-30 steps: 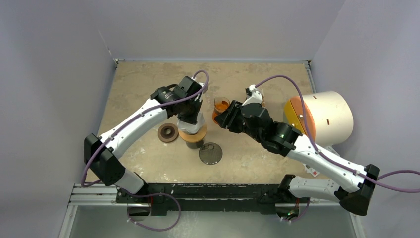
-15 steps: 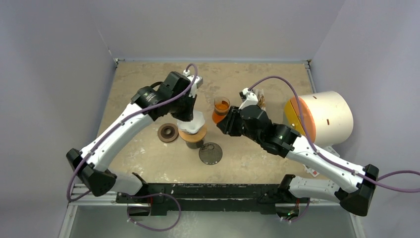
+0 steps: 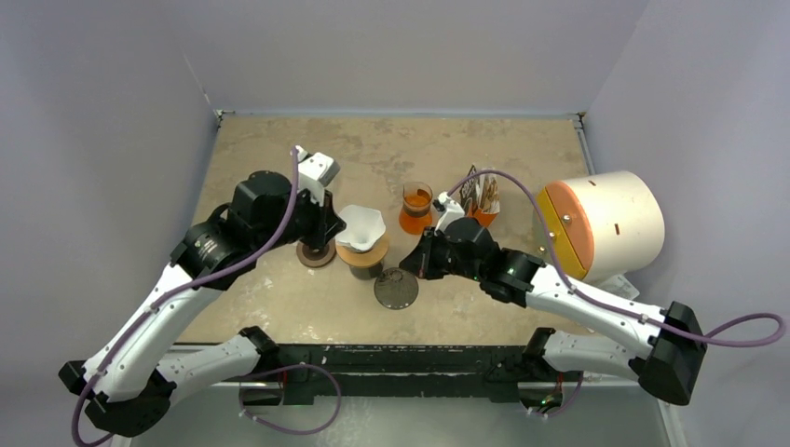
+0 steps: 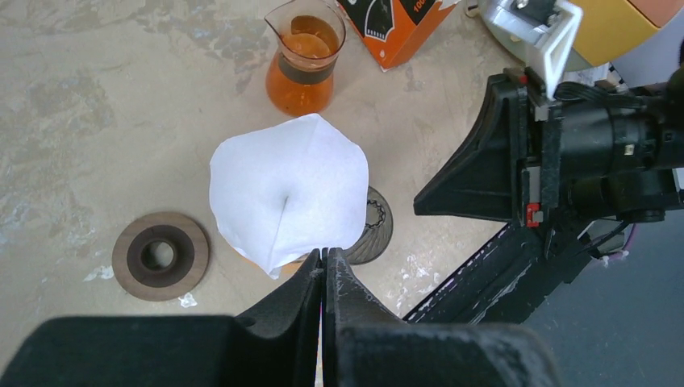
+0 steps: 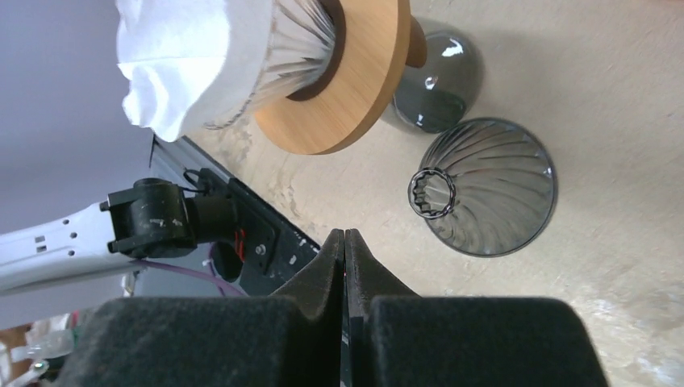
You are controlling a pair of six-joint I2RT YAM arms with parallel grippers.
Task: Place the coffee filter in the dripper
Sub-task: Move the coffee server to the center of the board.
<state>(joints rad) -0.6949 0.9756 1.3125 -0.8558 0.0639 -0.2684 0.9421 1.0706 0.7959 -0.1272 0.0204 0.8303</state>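
Observation:
The white paper coffee filter (image 3: 361,223) sits open in the ribbed glass dripper (image 5: 300,32). The dripper has a wooden collar (image 3: 364,251) and stands on a dark glass server (image 5: 440,79). The filter also shows in the left wrist view (image 4: 286,189) and in the right wrist view (image 5: 181,56). My left gripper (image 3: 328,233) is shut and empty, just left of the dripper; in the left wrist view (image 4: 323,251) its tips sit just clear of the filter's near edge. My right gripper (image 3: 413,265) is shut and empty, to the right of the dripper; it also shows in the right wrist view (image 5: 344,235).
A second ribbed glass cone (image 3: 396,288) lies upside down in front of the dripper. A wooden ring (image 3: 316,250) lies to its left. A beaker of orange liquid (image 3: 415,207), an orange filter box (image 3: 481,197) and a big white cylinder with an orange lid (image 3: 606,222) stand to the right.
My left gripper has let go of the filter and pulled back left from above the dripper. My right gripper has moved from beside the beaker toward the near side.

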